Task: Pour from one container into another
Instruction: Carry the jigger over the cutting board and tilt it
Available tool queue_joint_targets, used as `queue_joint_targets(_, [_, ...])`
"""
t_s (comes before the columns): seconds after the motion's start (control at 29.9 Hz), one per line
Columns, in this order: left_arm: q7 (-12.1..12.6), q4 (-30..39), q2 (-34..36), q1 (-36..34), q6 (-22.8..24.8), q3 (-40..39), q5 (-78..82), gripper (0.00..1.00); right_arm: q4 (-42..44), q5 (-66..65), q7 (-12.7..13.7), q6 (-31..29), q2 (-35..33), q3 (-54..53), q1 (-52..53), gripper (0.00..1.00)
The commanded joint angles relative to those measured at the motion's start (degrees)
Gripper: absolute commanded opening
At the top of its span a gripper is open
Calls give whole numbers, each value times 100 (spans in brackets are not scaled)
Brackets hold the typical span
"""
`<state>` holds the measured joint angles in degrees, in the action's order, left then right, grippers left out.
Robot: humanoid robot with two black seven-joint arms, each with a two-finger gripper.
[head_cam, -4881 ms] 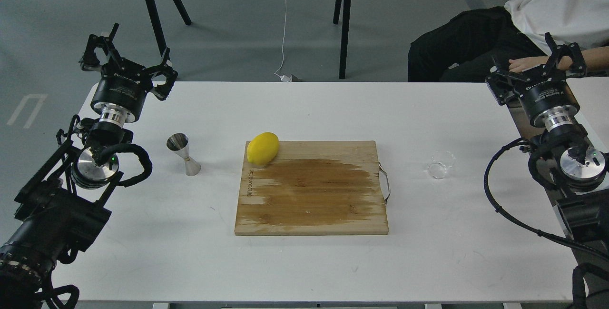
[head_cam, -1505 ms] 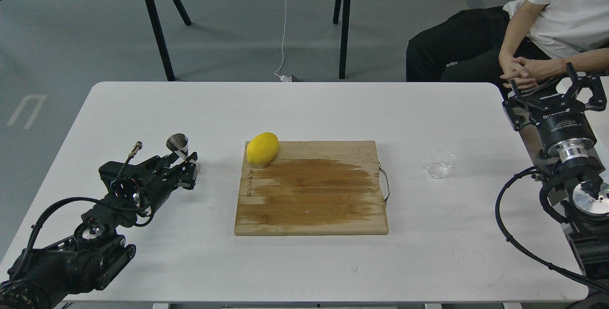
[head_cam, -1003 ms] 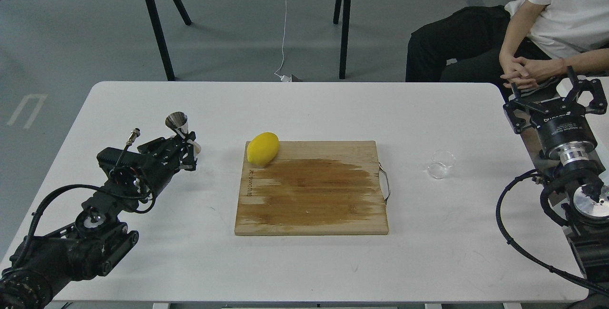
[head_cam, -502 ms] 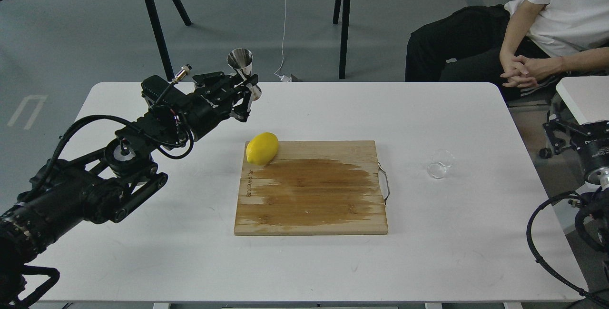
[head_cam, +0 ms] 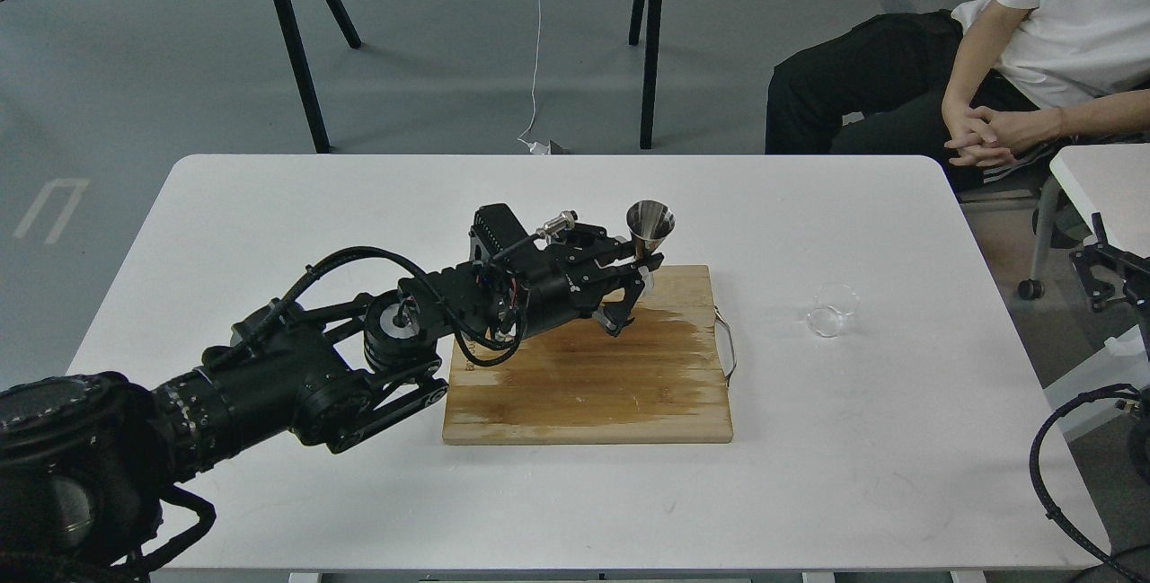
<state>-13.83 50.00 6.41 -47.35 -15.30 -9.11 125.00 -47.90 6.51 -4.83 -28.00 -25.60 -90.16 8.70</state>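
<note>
The shiny steel jigger stands upright in the air over the far edge of the wooden cutting board. My left gripper is shut on its waist and lower cone, with the arm reaching in across the board from the left. The small clear glass cup stands on the white table, right of the board and about a board's handle-width away from it. Only part of my right gripper shows at the right edge, well right of the cup, and its fingers cannot be told apart.
The lemon is hidden behind my left arm. A metal handle sticks out of the board's right side. A seated person is beyond the table's far right corner. A second white table stands at the right edge.
</note>
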Motion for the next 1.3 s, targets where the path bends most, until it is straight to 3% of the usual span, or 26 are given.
queue_joint_targets(0.0, [4,-52,0,252,-17,76,0,8,-26,0,0,0,-41,-10,-18,100])
queue_joint_targets(0.57, [21,-614,-158,525,-26,76,0,11,-26,0,0,0,-41,-10,-18,100])
queue_joint_targets(0.77, [21,-614,-149,499,-26,67,0,22,-26,0,0,0,-41,-10,-18,100])
queue_joint_targets(1.27, [-5,-623,-140,683,-35,76,0,23,-26,0,0,0,-50,-10,-18,100])
